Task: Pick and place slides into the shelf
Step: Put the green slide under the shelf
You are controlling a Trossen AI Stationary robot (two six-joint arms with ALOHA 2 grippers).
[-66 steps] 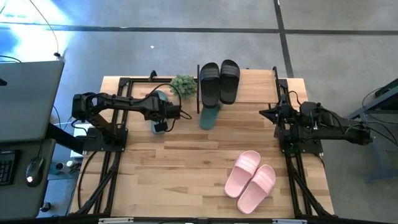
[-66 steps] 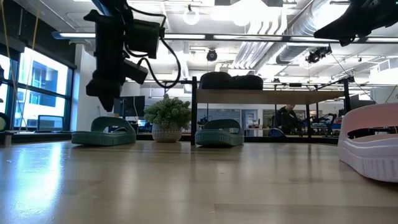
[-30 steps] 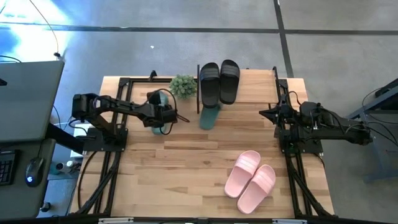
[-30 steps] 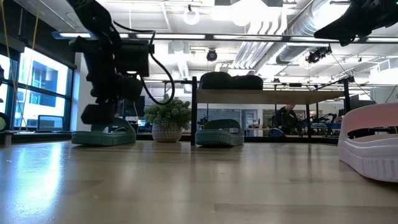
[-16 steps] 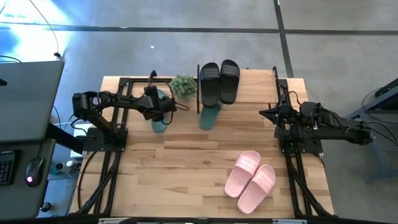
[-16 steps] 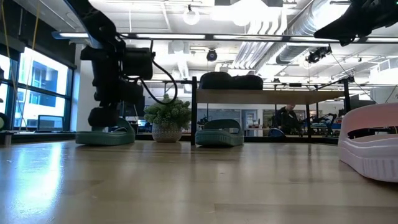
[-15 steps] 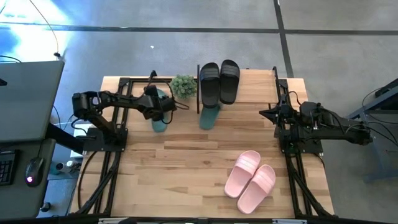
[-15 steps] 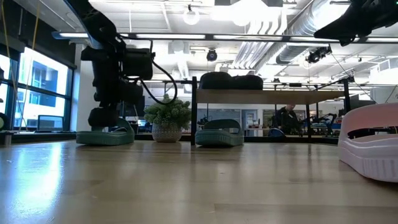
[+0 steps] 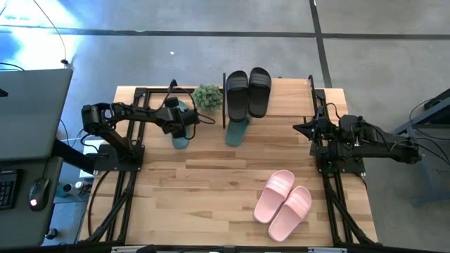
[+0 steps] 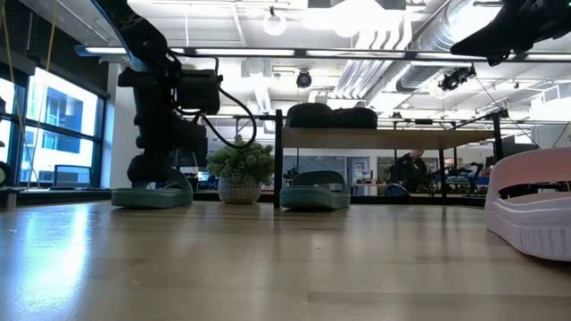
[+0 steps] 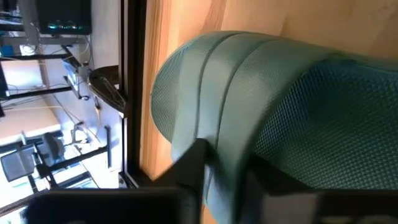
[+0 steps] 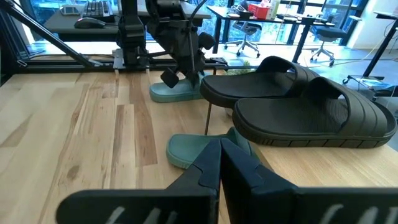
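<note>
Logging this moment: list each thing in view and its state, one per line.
Left gripper: closed on the teal slide's strap.
Teal slide: flat on the table, gripped.
Second teal slide: under the shelf.
Black slides: on the shelf.
Pink slides: on the table, untouched.
Right gripper: shut, empty.

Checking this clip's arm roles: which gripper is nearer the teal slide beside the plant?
Left. The left gripper is down on that teal slide, fingers around its strap; the right gripper waits across the table, shut.

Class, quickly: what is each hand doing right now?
Left hand: closed on the strap of a teal-green slide.
Right hand: shut, holding nothing.
</note>
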